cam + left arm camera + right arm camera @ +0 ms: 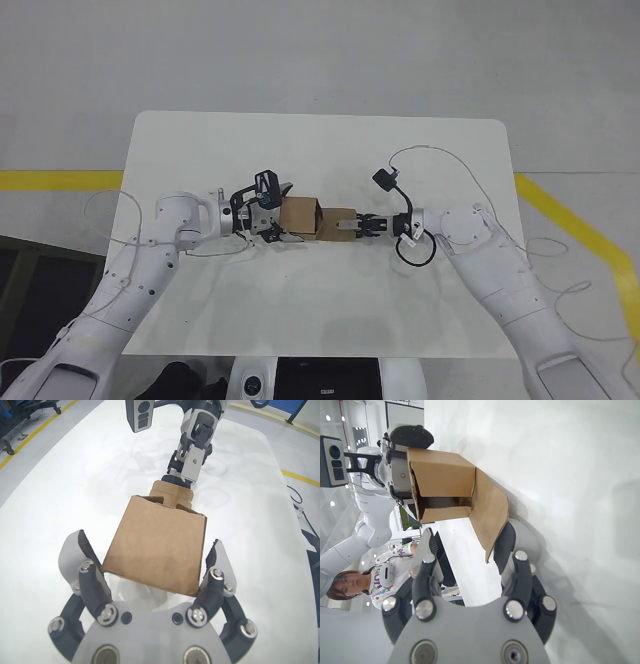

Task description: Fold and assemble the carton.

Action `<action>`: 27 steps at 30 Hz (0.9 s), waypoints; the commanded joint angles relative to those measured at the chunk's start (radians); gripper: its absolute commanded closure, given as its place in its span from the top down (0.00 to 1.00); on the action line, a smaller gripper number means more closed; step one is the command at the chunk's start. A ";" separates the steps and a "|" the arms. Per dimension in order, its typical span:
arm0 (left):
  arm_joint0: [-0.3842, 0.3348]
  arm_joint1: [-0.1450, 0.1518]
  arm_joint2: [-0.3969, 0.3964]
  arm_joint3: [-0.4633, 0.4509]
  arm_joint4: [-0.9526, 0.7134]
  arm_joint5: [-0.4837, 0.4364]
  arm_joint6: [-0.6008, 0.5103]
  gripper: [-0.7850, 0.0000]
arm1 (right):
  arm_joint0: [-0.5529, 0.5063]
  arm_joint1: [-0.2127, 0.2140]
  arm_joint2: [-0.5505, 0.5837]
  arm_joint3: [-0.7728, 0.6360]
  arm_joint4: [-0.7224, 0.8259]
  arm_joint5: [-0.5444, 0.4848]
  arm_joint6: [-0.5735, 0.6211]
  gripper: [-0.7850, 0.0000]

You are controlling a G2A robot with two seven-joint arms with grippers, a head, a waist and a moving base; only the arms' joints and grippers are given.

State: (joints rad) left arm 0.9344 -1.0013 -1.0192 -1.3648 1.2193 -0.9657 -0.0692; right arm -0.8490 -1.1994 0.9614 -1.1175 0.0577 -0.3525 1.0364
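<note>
Two grippers meet at the middle of the white, round-cornered worktop [320, 310], one at each end of the small brown corrugated-cardboard carton [440, 472]. The left gripper [148, 538] is spread wide around the carton's body and holds it, its ribbed black fingers [86, 550] pressing the two corners of the end nearest it. The carton is held on its side as an open sleeve. Whether it rests on the surface or hangs above it cannot be told. At the opposite end a long brown cardboard flap [490, 515] stands out from the mouth, not yet turned in. The right gripper [468, 528] is spread apart there. One black pad [506, 541] lies against the flap's outer face, while the other finger is apart from it and grips nothing.

The step in hand looks like closing this end: the body is squared up and the flap waits to be folded across the mouth. The next move probably calls for the right arm to push the flap toward the left arm, hinging it at its crease. The left grip must be firm so the sleeve neither slides nor collapses.

The carton is well apart from all four edges, which gives both arms room toward the far and near edges. A thin white cable [455, 158] arcs toward the far right corner, near the right wrist, and could snag on a wide swing.
</note>
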 commanded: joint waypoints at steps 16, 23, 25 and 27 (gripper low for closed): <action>0.001 -0.002 -0.001 0.001 0.002 -0.013 0.004 1.00 | 0.087 -0.042 -0.065 0.011 0.125 -0.058 0.010 0.74; 0.000 -0.002 -0.004 0.005 0.005 -0.013 0.003 1.00 | 0.118 -0.070 -0.113 0.053 0.193 -0.092 0.019 0.75; -0.001 -0.002 -0.004 0.007 0.005 -0.014 0.003 1.00 | 0.124 -0.075 -0.118 0.069 0.202 -0.099 0.017 0.72; -0.002 -0.003 -0.004 0.010 0.006 -0.015 0.002 1.00 | 0.125 -0.078 -0.120 0.086 0.215 -0.105 0.018 0.60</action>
State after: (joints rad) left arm 0.9330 -1.0037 -1.0232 -1.3561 1.2252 -0.9803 -0.0668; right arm -0.7244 -1.2761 0.8415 -1.0402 0.2656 -0.4550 1.0540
